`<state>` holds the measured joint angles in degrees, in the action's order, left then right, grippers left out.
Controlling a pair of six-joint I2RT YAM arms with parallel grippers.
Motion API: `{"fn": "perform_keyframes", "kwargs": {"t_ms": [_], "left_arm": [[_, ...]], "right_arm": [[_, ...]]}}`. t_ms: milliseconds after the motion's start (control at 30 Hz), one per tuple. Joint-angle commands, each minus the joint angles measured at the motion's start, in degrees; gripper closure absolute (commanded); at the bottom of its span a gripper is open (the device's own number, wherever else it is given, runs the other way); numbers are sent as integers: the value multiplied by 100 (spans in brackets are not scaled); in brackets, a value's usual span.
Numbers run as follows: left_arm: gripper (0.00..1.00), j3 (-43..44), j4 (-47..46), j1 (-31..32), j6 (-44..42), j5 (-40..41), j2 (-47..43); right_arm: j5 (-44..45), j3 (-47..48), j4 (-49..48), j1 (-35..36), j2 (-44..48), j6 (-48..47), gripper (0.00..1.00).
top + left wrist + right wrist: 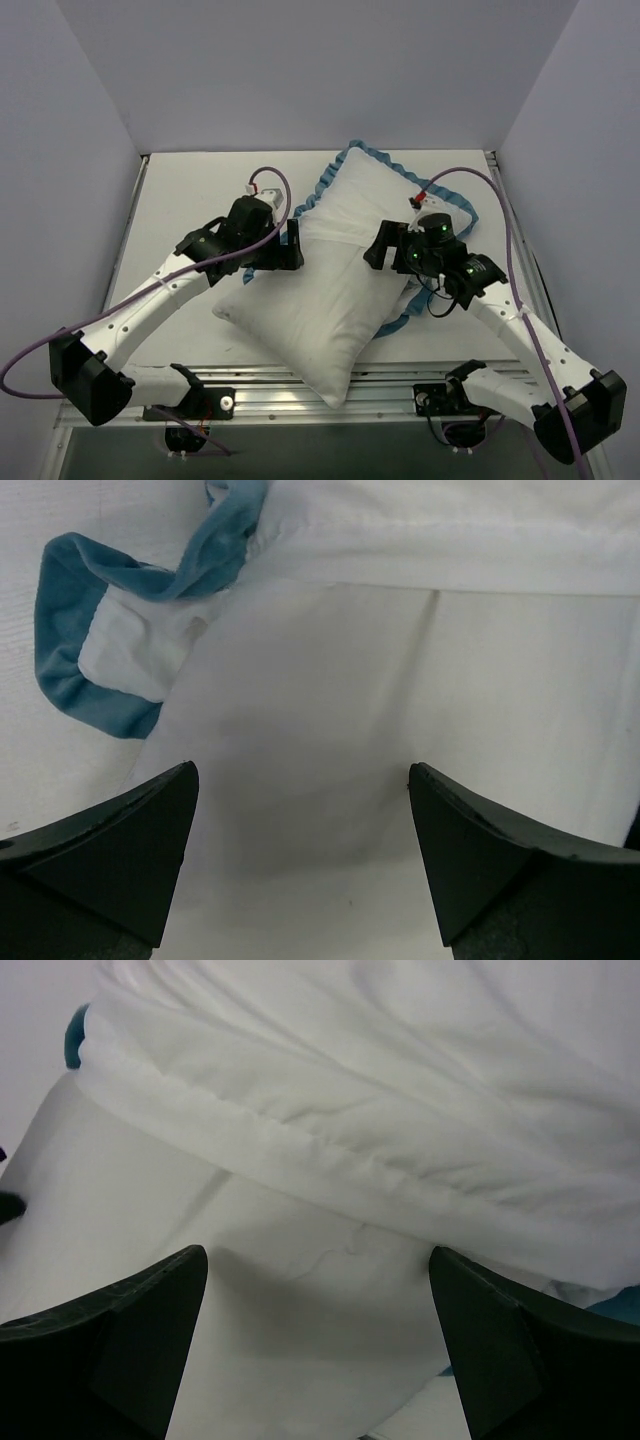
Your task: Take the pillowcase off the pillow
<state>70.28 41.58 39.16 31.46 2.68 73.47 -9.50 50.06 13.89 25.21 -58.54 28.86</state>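
- A white table (180, 190) seen from above, with pale walls on three sides and two robot arms reaching in from the near edge.
- The left arm (150, 300), white with black joints, stretches from the near left corner toward the middle of the table.
- The left gripper (280, 258) is released, its jaws spread wide and holding nothing. It sits over the left edge of the pillow.
- In the left wrist view the two black fingers (110, 850) stand far apart, with plain white cushion between them.
- The pillow (310, 320), plump and plain white, lies diagonally in the middle of the table. One corner points at the near edge, between the arm bases.
- Only its near part is bare. The far part is inside the pillowcase (380, 195).
- The pillowcase lies white side up. Its ruffled light-blue edging runs around the far corner and down the right side.
- The left wrist view shows a curl of this blue edging (60, 650) lying on the table beside the pillow.
- The right wrist view shows the pillowcase hem (300, 1150) crossing the picture on a slant, with the pillow (300, 1310) emerging below it.
- The right gripper (385, 250) is also released, with jaws wide and nothing between them. It is poised over the hem on the pillow's right side.
- The right arm (530, 340) runs back to the near right corner.
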Motion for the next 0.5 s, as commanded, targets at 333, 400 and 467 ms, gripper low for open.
{"fn": "perform_keyframes", "kwargs": {"t_ms": [333, 400, 467], "left_arm": [[20, -568, -1811, -567, 35, -1172, 940], [53, -725, -1890, -558, 79, -1252, 993], [77, -866, -1952, -558, 105, -1296, 950]], "right_arm": [[1021, 1391, -88, 1205, -1017, -1171, 12], [1011, 1821, -36, 1240, -1229, -1312, 11], [1011, 2233, -9, 1267, -1589, -1514, 11]]}}
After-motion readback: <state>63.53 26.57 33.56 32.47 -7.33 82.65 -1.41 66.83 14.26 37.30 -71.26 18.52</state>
